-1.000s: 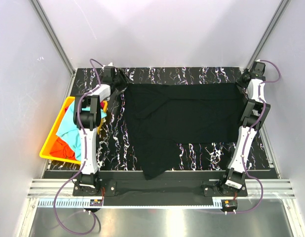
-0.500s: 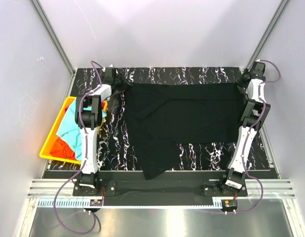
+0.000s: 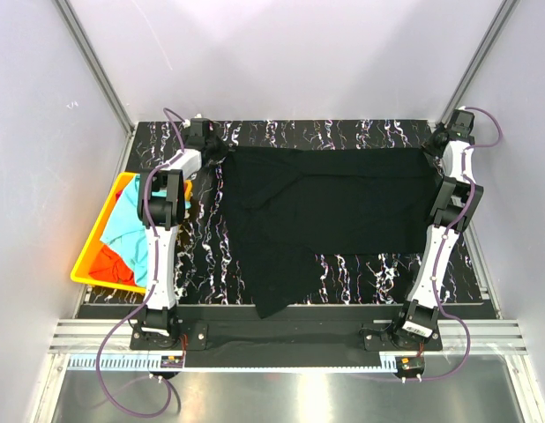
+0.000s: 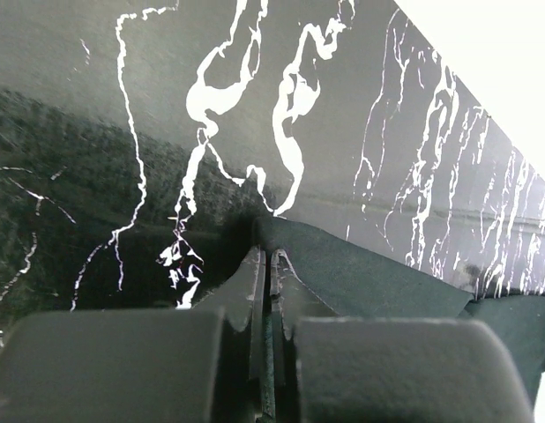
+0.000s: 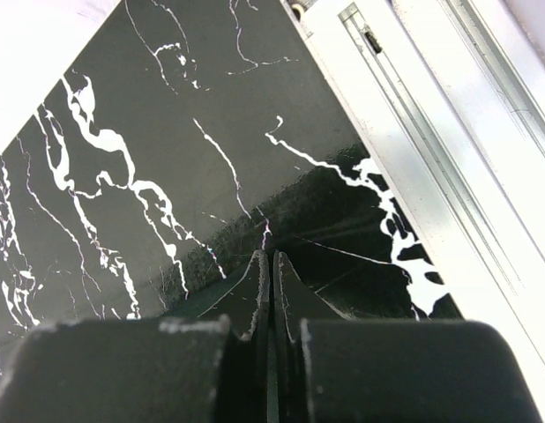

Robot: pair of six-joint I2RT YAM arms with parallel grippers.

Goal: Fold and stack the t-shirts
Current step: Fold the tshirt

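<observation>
**A:** What have your tools got?

**B:** My left gripper (image 4: 265, 256) is closed with a corner of the black t-shirt (image 3: 325, 207) pinched at its tips. My right gripper (image 5: 271, 260) is closed too. A dark fold runs up to its tips, so I judge that it holds the opposite far corner.

**A:** Where does the shirt lie?

**B:** It is spread on the table (image 3: 343, 130), with its far edge drawn straight between my two grippers. A long flap trails toward the near edge.

**A:** How will it handle?

**B:** I expect it to be light, limp and a little slippery. It will sag and crease wherever it isn't held, so corners and hems are the places to pinch.

**A:** How many of each?

**B:** One black shirt is on the table. One turquoise t-shirt (image 3: 131, 225) and one orange-red t-shirt (image 3: 109, 262) lie crumpled in the one yellow bin (image 3: 85, 264) at my left. I cannot tell whether more lie beneath them.
</observation>
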